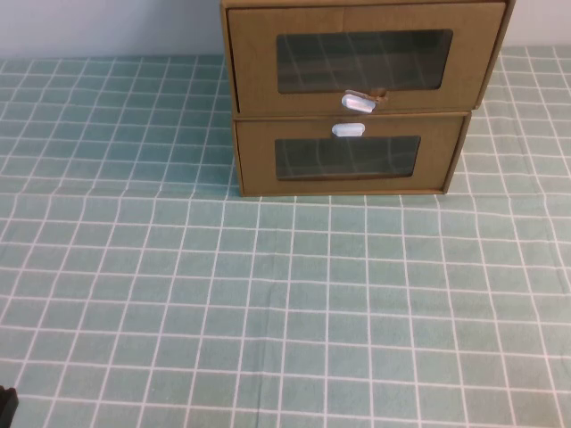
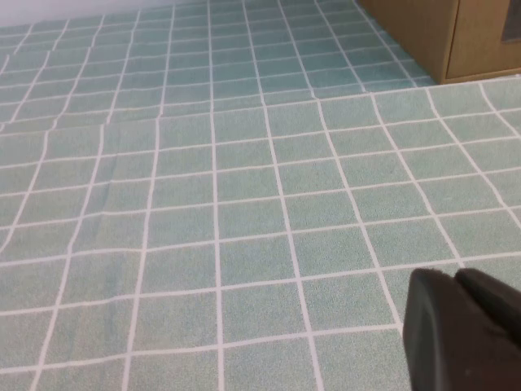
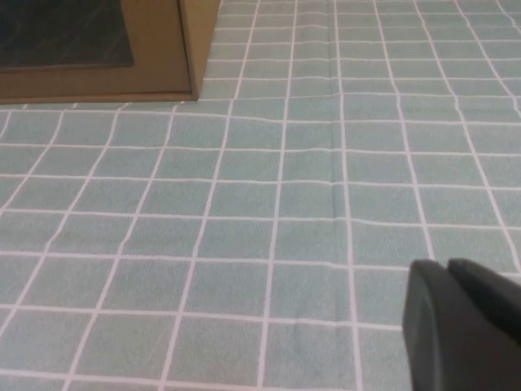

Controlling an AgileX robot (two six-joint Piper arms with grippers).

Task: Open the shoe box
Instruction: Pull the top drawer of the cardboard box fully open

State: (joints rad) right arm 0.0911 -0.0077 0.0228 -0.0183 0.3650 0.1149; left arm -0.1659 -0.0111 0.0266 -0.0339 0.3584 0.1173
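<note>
Two brown cardboard shoe boxes stand stacked at the back of the table, the upper box (image 1: pixel 366 58) on the lower box (image 1: pixel 348 156). Each has a clear front window and a white handle: the upper handle (image 1: pixel 358 102) and the lower handle (image 1: pixel 349 130). Both fronts look closed. My left gripper (image 2: pixel 453 281) is shut and empty, low over the cloth at the near left; only a dark tip of it (image 1: pixel 4 406) shows in the high view. My right gripper (image 3: pixel 446 269) is shut and empty over the cloth, out of the high view. A box corner (image 3: pixel 163 49) lies well ahead of it.
A green checked tablecloth (image 1: pixel 285 303) covers the whole table, with light creases across the middle. A pale wall runs behind the boxes. The lower box's side (image 2: pixel 456 32) shows far ahead in the left wrist view.
</note>
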